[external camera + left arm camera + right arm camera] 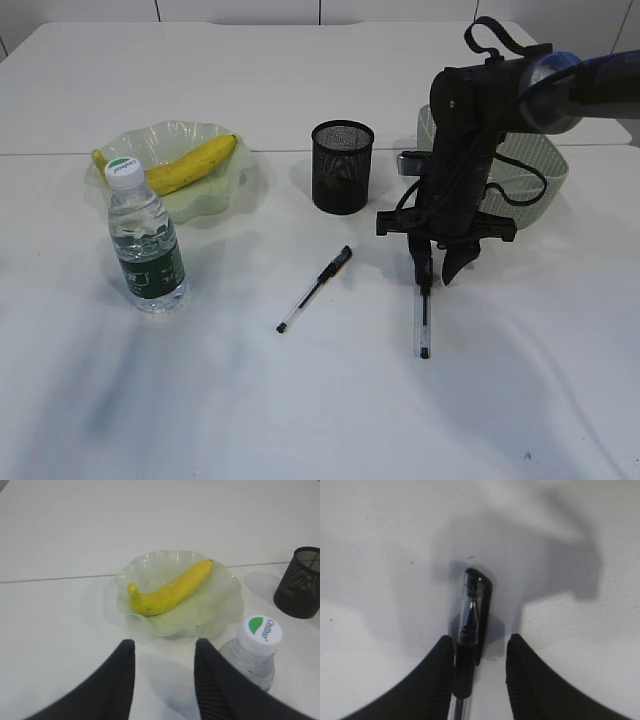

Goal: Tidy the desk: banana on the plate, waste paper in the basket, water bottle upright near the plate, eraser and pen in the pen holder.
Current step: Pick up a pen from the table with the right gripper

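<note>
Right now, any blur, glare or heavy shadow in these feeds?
Exterior view: sharp and evenly lit; soft grey shadows on the table, small highlights on the water bottle. Left wrist view: mildly soft, jaws dark and blurred at the bottom edge, banana clear. Right wrist view: broad gripper shadow over the pen, near jaws defocused, pen cap fairly sharp.

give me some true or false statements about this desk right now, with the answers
1. The banana lies on the plate. True.
2. The water bottle lies on its side. False: it stands upright, in front of the plate.
3. Both pens are in the pen holder. False: one pen lies on the table and a second pen lies under the right gripper.
4. The right gripper has its fingers either side of the second pen, which is on the table. True.
5. The left gripper holds the bottle. False: it is open and empty.
</note>
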{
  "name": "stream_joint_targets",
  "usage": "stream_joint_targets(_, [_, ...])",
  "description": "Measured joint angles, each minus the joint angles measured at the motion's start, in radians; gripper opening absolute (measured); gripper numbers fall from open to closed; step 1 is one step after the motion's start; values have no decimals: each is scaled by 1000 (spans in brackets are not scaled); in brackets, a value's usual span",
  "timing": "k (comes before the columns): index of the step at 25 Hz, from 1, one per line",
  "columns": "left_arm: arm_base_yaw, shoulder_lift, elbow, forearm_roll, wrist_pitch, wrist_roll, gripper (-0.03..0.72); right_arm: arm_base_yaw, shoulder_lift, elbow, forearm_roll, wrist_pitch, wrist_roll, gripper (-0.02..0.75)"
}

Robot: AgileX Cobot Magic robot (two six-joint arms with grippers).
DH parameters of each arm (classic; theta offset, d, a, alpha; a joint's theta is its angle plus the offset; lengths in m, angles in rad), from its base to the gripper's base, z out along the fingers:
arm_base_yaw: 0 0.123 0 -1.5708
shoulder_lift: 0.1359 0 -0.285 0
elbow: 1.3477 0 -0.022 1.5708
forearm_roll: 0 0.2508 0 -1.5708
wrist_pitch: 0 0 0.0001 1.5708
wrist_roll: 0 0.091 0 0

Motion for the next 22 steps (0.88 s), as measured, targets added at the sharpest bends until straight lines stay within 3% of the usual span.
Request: stream_joint_targets(22, [0,0,0,0,0,0,276,0,17,-2,38,12,0,262])
